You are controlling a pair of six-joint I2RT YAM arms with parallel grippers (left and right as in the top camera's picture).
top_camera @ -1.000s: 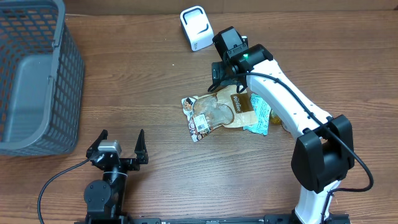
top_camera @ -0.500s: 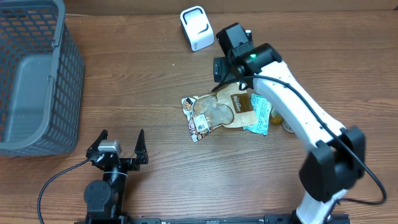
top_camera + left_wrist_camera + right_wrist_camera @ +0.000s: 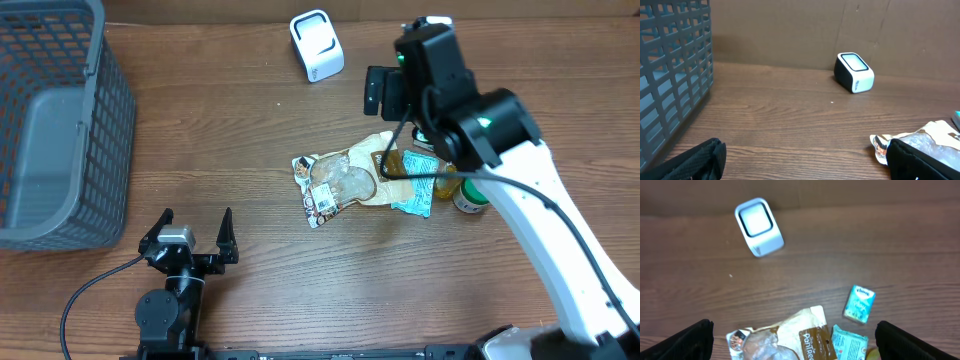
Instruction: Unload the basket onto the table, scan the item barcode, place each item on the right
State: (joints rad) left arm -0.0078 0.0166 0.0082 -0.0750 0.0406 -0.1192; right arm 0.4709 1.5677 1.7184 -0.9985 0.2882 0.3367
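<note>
The right pincer (image 3: 792, 336) is spread wide and nothing is held in it. Only its two dark fingers (image 3: 687, 340) are seen, cut off at the lower corners of the right wrist view. From overhead its jaws are masked by the arm's own housing, so their spacing cannot be read there. It is held above the surface (image 3: 250, 130), between the white barcode scanner (image 3: 759, 226) and the snack bag (image 3: 790, 337).

The left pincer (image 3: 196, 224) is likewise opened wide and empty. It is placed near the front edge, close beside the grey basket. In the left wrist view its fingers (image 3: 685, 162) are shown only as blurred dark shapes.

The snack bag is laid flat at mid-surface, with a white label (image 3: 322, 198) at its left end; the label's print is too small to be read. Its lower part is cut off in the right wrist view, and only its crumpled end is caught by the left wrist camera.

Two teal packets are told apart in the right wrist view: one (image 3: 859, 304) is set alone just beyond the bag, the other (image 3: 849, 341) lies against the bag's right edge. From overhead both are partly crossed by the right arm. A yellow-green round item (image 3: 468, 197) is half hidden under that arm, and its kind cannot be told.

The grey mesh basket (image 3: 60, 120), cut off at the far left, is shown only by the overhead and left wrist views.
</note>
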